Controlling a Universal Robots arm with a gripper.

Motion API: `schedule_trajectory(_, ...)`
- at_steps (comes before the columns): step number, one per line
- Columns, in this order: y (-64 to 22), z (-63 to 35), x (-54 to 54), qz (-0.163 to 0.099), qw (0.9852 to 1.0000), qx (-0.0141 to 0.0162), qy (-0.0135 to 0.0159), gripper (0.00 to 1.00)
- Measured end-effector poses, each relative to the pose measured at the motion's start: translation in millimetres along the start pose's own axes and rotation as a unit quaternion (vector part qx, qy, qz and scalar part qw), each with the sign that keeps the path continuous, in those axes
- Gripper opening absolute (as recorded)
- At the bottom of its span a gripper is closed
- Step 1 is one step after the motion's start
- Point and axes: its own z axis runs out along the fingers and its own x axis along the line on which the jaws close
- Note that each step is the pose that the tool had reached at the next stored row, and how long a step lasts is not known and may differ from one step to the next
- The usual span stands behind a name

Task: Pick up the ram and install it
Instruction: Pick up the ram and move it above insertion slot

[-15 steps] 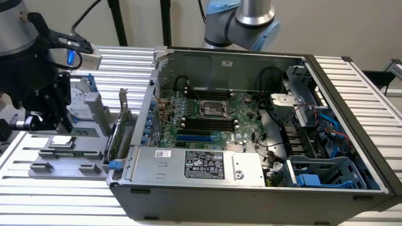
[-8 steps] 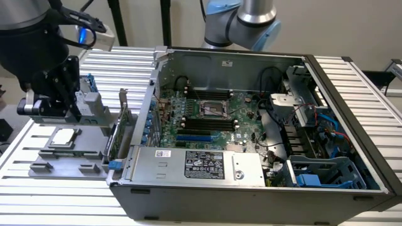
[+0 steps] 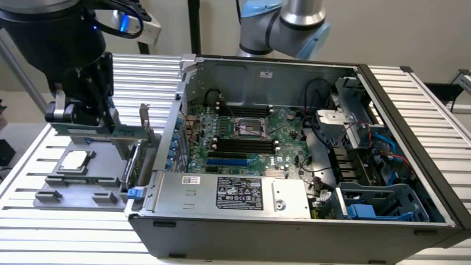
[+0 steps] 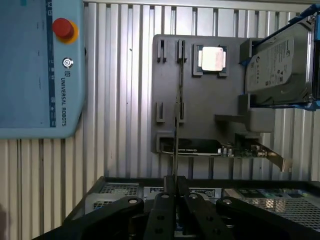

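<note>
My gripper (image 3: 83,117) hangs over the grey parts tray (image 3: 44,179) at the exterior view's left, outside the open computer case. It is shut on the ram (image 3: 103,131), a thin green stick held level well above the tray. In the wrist view the ram (image 4: 176,125) shows edge-on as a narrow dark line running out from between the closed fingers (image 4: 165,200), with my gripper (image 4: 172,186) above the tray (image 4: 200,105). The motherboard's black slots (image 3: 243,146) lie empty inside the case, to the exterior view's right of the gripper.
The tray holds a square silver processor (image 3: 75,160) (image 4: 212,58), an upright green card with a metal bracket (image 4: 225,149) and a hard drive (image 4: 277,65). The case wall (image 3: 173,121) stands between gripper and motherboard (image 3: 250,132). A teach pendant (image 4: 40,65) lies beside the tray.
</note>
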Motion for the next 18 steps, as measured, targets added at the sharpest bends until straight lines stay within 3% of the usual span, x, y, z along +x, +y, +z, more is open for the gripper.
schedule_trajectory(18, -81.2, -11.9, 0.2, -0.001, 0.9999, 0.0003, -0.0157, 0.13)
